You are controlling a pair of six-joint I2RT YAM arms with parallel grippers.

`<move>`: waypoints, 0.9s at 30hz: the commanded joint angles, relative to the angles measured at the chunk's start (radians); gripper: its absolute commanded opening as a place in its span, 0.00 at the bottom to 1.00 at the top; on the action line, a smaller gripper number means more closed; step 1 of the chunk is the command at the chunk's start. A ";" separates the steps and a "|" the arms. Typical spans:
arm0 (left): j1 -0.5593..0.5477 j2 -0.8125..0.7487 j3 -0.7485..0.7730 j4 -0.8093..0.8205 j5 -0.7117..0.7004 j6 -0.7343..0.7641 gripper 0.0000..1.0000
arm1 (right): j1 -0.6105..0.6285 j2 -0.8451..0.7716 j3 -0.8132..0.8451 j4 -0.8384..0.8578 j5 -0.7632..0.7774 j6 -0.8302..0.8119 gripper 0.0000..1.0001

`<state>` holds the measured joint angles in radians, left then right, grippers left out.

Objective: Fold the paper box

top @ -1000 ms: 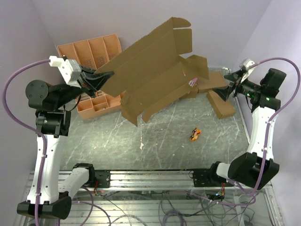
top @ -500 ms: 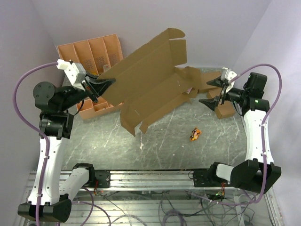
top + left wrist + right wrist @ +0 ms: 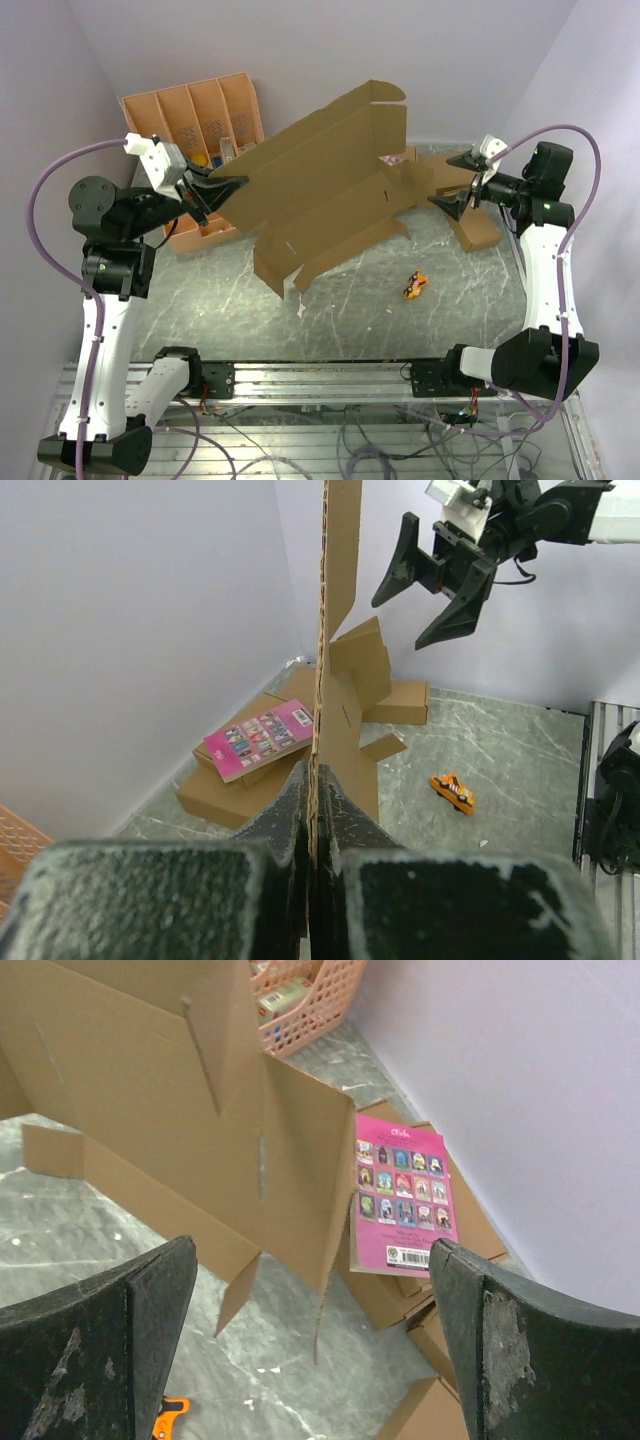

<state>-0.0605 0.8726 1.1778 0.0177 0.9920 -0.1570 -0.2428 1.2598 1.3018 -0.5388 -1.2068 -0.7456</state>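
Currently, top view: left gripper [image 3: 224, 186] is clamped on the left edge of the box [image 3: 330, 180], holding the unfolded sheet tilted up off the table [image 3: 200, 310], lower flaps hanging near the surface. I judge this keeps the panels free so the other arm can get at a flap. Right gripper [image 3: 452, 182] hangs just off the box's right end, jaws spread wide, holding nothing. Left wrist view: the cardboard edge runs straight up between the closed fingers, a firm pinch. The right gripper sits high beyond it, apart from the sheet. Right wrist view: both fingers frame the right-hand flaps. A pink booklet [image 3: 402, 1192] lies on small boxes [image 3: 400, 1295] behind them. No contact yet. Against a second ago: the right gripper was narrower and back over the small boxes. It has since opened fully and come in toward the box, and the sheet sits slightly lower.
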 commanded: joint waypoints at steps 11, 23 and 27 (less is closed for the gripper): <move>0.005 -0.018 -0.018 0.092 0.039 -0.040 0.07 | 0.034 0.119 -0.064 0.168 0.114 0.044 0.74; 0.005 0.009 -0.040 0.166 0.009 -0.044 0.07 | 0.059 0.003 -0.209 0.365 0.185 0.164 0.03; 0.005 0.049 -0.015 0.148 0.021 -0.032 0.07 | 0.065 0.005 -0.275 0.487 0.196 0.284 0.00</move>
<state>-0.0605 0.8932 1.1358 0.1165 1.0138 -0.1963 -0.1898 1.2686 1.0885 -0.1940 -1.0355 -0.5877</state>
